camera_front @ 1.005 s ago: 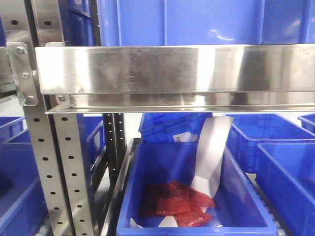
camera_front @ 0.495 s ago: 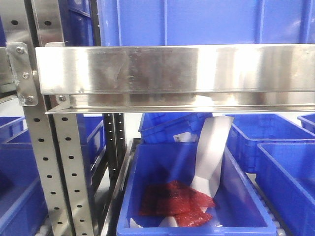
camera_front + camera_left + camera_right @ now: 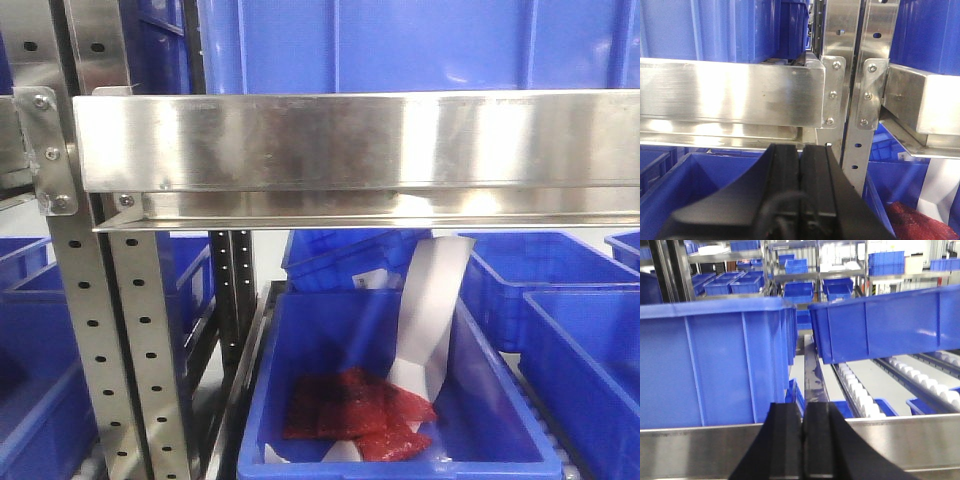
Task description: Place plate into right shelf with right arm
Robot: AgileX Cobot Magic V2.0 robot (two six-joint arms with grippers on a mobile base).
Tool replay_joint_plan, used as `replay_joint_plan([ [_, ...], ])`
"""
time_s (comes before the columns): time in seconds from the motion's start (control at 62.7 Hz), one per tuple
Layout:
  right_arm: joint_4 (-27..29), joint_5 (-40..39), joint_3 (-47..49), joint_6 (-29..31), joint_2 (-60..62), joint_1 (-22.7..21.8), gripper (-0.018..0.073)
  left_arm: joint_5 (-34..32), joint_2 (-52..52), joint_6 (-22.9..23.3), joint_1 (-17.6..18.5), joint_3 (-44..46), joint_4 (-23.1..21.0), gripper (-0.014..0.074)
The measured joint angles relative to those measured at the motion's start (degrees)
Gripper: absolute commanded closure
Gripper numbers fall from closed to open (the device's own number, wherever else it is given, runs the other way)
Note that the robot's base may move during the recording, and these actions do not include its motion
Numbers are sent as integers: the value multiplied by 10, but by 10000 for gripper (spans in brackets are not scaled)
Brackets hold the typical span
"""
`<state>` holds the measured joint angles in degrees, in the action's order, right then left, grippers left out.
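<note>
The plate is not in view in any frame. The right shelf is a shiny steel rack: a broad polished rail (image 3: 350,140) crosses the front view, with perforated uprights (image 3: 140,350) at the left. My left gripper (image 3: 801,150) is shut and empty, just below a steel rail (image 3: 730,95) and beside the uprights (image 3: 860,75). My right gripper (image 3: 803,410) is shut and empty, just in front of a steel rail (image 3: 700,450), with a large blue bin (image 3: 715,365) behind it.
A blue bin (image 3: 330,440) below the rail holds red packets (image 3: 355,410) and a white paper strip (image 3: 425,310). More blue bins (image 3: 570,320) stand to the right and above (image 3: 400,45). A tilted blue bin (image 3: 880,325) sits over white rollers (image 3: 860,395).
The view is nearly unchanged; the red packets in the blue bin show slightly differently between frames. Neither gripper shows in the earlier frames.
</note>
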<state>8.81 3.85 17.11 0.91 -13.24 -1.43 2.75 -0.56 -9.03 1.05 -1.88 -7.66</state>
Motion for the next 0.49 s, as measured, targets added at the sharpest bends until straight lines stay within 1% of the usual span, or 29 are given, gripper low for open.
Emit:
replay_joint_plan([
  [0.495,0,0,0,0,0,0,508,0,0,0,0,0,0,724],
])
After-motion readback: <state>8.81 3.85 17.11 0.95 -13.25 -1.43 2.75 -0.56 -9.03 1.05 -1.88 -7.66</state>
